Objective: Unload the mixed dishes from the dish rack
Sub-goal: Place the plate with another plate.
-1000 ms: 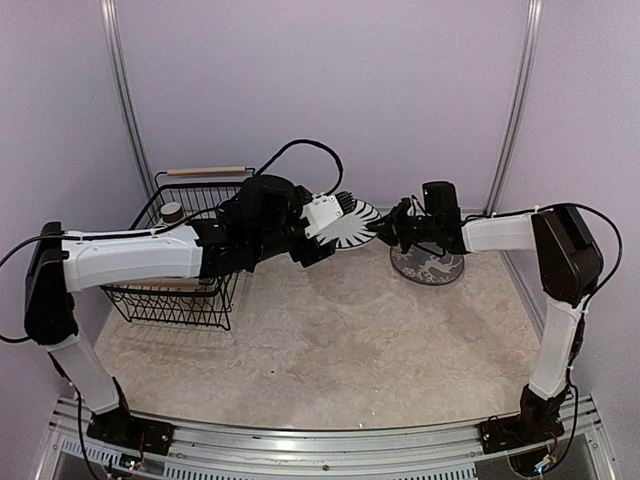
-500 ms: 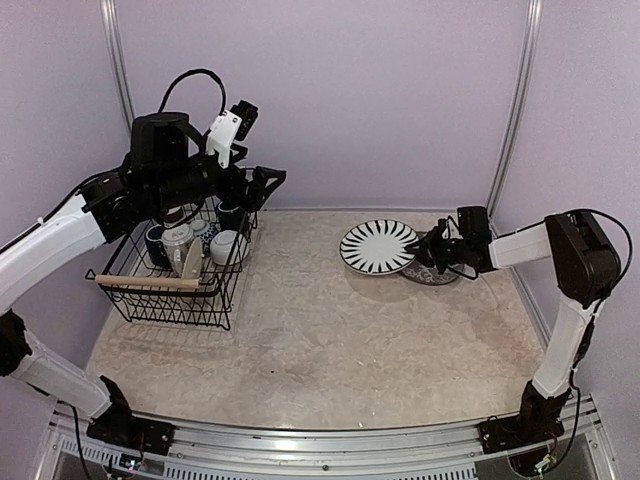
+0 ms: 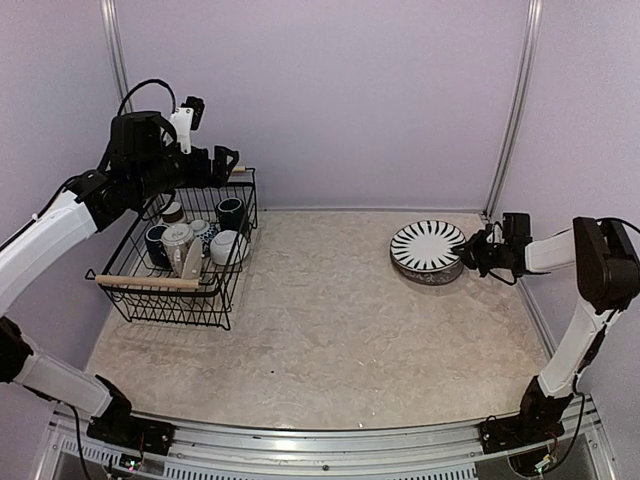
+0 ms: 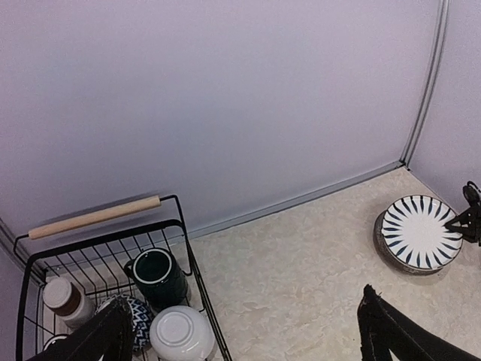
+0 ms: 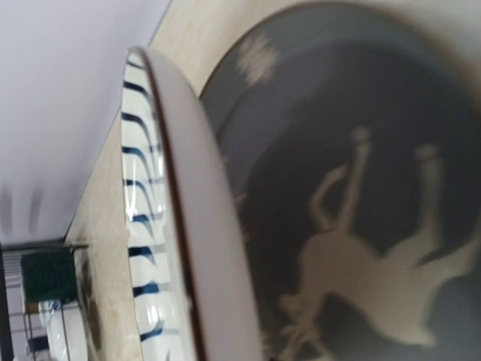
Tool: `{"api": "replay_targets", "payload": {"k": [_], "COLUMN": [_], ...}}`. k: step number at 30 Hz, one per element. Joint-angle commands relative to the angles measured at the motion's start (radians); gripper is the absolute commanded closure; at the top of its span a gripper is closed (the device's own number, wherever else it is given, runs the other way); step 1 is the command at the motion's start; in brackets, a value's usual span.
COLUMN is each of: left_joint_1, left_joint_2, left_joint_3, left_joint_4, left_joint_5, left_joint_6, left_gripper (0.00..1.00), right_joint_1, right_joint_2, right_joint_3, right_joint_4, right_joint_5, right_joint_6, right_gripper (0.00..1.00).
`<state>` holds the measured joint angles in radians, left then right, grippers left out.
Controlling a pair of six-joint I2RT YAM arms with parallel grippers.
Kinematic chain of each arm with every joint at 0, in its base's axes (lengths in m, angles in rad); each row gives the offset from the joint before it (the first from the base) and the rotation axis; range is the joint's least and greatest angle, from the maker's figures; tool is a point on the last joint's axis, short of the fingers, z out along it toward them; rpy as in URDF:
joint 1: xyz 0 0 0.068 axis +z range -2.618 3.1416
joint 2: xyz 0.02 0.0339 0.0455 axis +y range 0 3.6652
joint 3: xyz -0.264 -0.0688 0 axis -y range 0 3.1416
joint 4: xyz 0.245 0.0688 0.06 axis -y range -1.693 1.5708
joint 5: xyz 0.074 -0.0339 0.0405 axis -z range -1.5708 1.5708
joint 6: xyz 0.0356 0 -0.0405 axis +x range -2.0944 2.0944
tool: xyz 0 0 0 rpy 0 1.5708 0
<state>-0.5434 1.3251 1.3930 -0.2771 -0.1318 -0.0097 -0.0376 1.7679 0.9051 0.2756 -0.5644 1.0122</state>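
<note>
Right gripper (image 3: 474,250) first: fingers pressed together on the rim of the striped plate (image 3: 427,246), pinching the edge that points away from the dish rack (image 3: 170,306). The plate sits face up, stripes fanning out from its centre, well to the right of the rack and on top of a dark plate (image 3: 432,276). It's round, so there's no long axis to call. The right wrist view adds something here: it looks along the striped rim and under it, where a gap shows above the dark plate's pale figure pattern, though its own fingers don't show. The side wall stands close behind the gripper, while an open stretch of table (image 3: 330,330) runs back toward the rack. Over to the left gripper (image 3: 222,166): fingers (image 4: 394,335) spread wide, holding nothing, hovering above the rack's far edge by the far handle (image 4: 94,216). Both wooden handles lie parallel to the back wall, and only the top view shows the near handle (image 3: 145,283). The left wrist view looks down into the rack's far end: dark mug (image 4: 154,272) mouth up, white bowl (image 4: 180,335) flipped base up just beside it, and a brown-and-white cup (image 4: 64,297) in the far left corner.
</note>
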Motion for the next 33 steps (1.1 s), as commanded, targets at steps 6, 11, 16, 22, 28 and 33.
{"api": "replay_targets", "payload": {"k": [6,11,16,22,28,33], "left_joint_1": [0.088,0.092,0.095,0.105,0.142,0.153], "left_joint_2": [0.004,0.009,0.003,0.012,0.037,0.041], "left_joint_3": [0.019,0.032,0.034,0.031,0.051,0.055], "left_joint_4": [-0.053,-0.072,-0.074,-0.075,-0.103,-0.108], "left_joint_5": [0.021,0.018,0.043,0.042,0.071,0.092], "left_joint_6": [-0.137,-0.138,-0.144,-0.141,-0.177,-0.188], "left_gripper": [0.01,0.01,0.01,0.04,0.05,0.06], "right_joint_1": [-0.062,-0.063,-0.065,-0.065,-0.067,-0.065], "right_joint_2": [0.006,0.021,0.053,0.100,0.104,0.093], "right_joint_3": [0.063,0.049,0.048,0.088,0.094,0.120], "right_joint_4": [0.019,0.055,0.102,0.093,0.056,-0.071], "right_joint_5": [-0.116,-0.100,-0.101,-0.133,-0.100,-0.032], "right_joint_6": [-0.050,-0.042,-0.027,-0.044,-0.074,-0.164], "right_gripper": [1.00,0.99,0.98,0.97,0.72,0.45]}}
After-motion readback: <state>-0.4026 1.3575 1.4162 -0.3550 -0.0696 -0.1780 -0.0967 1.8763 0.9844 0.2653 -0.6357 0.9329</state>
